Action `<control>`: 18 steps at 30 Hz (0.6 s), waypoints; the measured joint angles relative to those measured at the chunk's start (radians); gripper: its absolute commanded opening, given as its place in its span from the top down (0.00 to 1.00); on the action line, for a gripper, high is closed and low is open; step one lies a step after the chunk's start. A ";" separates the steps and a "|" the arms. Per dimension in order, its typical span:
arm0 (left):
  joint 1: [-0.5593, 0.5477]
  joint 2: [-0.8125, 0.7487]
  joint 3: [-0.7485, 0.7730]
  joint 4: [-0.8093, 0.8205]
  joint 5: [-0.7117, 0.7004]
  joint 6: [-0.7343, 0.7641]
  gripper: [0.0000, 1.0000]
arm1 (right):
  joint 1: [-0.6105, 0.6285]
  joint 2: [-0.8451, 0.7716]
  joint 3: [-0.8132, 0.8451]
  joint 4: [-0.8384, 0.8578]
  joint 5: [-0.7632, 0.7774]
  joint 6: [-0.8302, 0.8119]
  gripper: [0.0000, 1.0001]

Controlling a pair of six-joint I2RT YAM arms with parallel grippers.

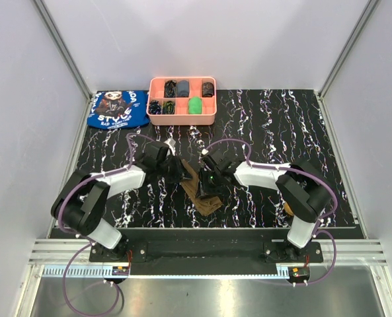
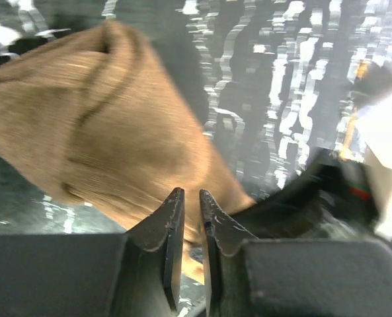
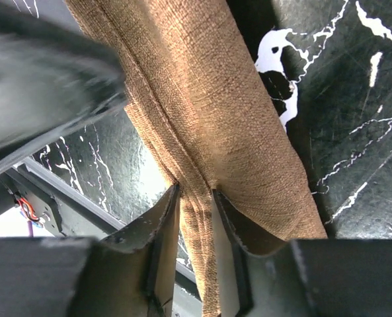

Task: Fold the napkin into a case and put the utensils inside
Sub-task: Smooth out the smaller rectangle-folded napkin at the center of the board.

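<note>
The olive-brown napkin (image 1: 202,198) lies folded into a long narrow strip near the table's front middle. My right gripper (image 1: 207,187) is over its middle. In the right wrist view the napkin's (image 3: 209,99) folded edge runs between the fingers of the right gripper (image 3: 196,190) and bunches at their tips. My left gripper (image 1: 180,170) is at the strip's far end. Its jaws (image 2: 190,193) stand a narrow gap apart just short of the napkin (image 2: 116,132). A gold-brown bit of the utensils (image 1: 289,209) shows by the right arm's elbow, mostly hidden.
A pink compartment tray (image 1: 153,99) with small dark and green items stands at the back. A blue printed cloth (image 1: 118,109) lies left of it. The left arm's blurred dark body (image 3: 43,86) hangs close over the napkin in the right wrist view.
</note>
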 measured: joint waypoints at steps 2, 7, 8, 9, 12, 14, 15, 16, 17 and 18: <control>-0.005 -0.020 0.000 0.005 0.014 -0.014 0.91 | 0.000 0.000 -0.008 0.013 0.000 0.003 0.71; -0.053 0.003 -0.033 0.075 0.046 -0.051 0.95 | 0.000 0.000 -0.014 0.032 0.000 0.003 0.70; -0.063 0.018 -0.050 0.096 0.055 -0.056 0.96 | 0.000 0.000 -0.014 0.033 0.001 0.003 0.70; -0.070 0.038 -0.067 0.105 0.059 -0.059 0.96 | 0.000 0.000 -0.014 0.033 0.001 0.003 0.68; -0.068 0.078 -0.090 0.114 0.077 -0.066 0.97 | 0.000 -0.012 -0.014 0.019 0.005 0.002 0.59; -0.062 0.078 -0.090 0.119 0.076 -0.055 0.97 | 0.000 -0.033 -0.015 0.005 0.009 -0.001 0.58; -0.061 0.078 -0.090 0.119 0.076 -0.048 0.97 | 0.000 -0.050 -0.018 -0.005 0.009 -0.001 0.58; -0.061 0.078 -0.090 0.120 0.076 -0.044 0.97 | 0.000 -0.073 -0.023 -0.013 0.008 -0.001 0.58; -0.061 0.078 -0.090 0.120 0.076 -0.040 0.97 | 0.000 -0.097 -0.030 -0.018 0.008 0.000 0.58; -0.061 0.078 -0.090 0.121 0.076 -0.038 0.97 | 0.000 -0.124 -0.037 -0.023 0.007 0.002 0.58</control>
